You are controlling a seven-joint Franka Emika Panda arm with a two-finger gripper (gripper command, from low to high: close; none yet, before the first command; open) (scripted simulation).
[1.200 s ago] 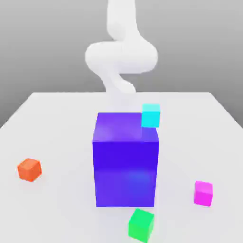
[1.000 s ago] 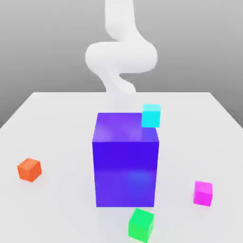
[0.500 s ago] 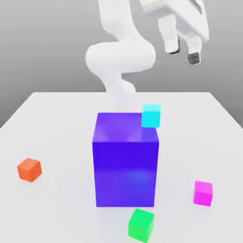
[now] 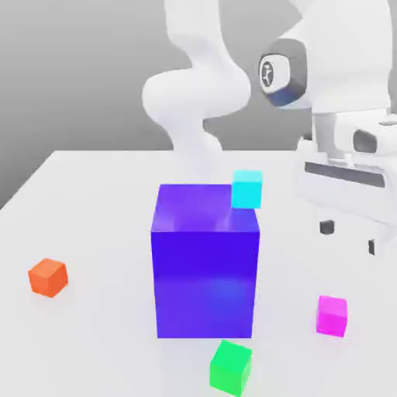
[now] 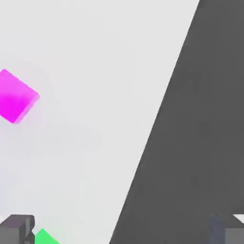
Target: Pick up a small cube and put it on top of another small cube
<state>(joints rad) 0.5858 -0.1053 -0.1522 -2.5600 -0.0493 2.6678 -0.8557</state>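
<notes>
The small magenta cube rests on the white table at the exterior view's right. The small green cube sits near the table's front edge, in front of the big blue-purple cube. My gripper hangs in the air above the magenta cube, slightly farther back and to the right of it. Its fingers are spread wide apart with nothing between them, so it is open.
A big blue-purple cube stands mid-table, with a cyan cube on top at its back right corner. An orange cube lies at the exterior view's left. The table's right edge runs well away from the magenta cube.
The arm has swung down from high at the top of the exterior view to the table's right side, bringing the open gripper low over the magenta cube. No cube has moved.
</notes>
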